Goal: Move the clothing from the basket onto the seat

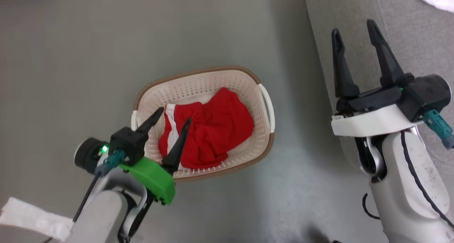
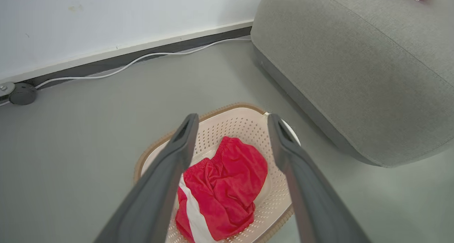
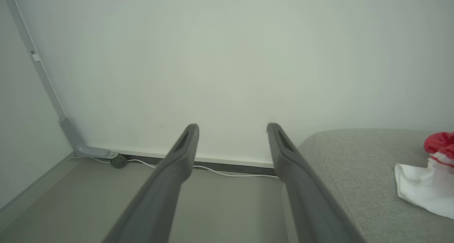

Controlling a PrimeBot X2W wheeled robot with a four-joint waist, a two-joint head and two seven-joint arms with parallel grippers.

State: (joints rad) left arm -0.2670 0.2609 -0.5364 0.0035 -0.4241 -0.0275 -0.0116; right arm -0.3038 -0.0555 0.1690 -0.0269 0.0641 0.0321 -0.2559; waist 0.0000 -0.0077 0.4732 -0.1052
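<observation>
Head view: left pincer (image 1: pixel 174 115), wide open and empty, hangs over the clothing (image 1: pixel 220 126) in the basket (image 1: pixel 198 72); right pincer (image 1: pixel 353 27), likewise spread and empty, is at the edge of the seat (image 1: pixel 408 30). Left wrist view: the heap lies just below its tips, so a shallow pinch may snag the basket wall. Right wrist view: the seat lies to that pincer's right.

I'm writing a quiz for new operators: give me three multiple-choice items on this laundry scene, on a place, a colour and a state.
1. Where is the basket? A on the floor beside the seat; B on the seat; C on a table.
2. What colour is the clothing in it? A blue; B red with white; C black.
3. How is the left gripper? A shut on clothing; B open above the basket; C shut, empty.
Key: 1A, it stands on grey floor beside the seat; 2B, red fabric with a white stripe; 3B, its jaws stand apart, holding nothing.
</observation>
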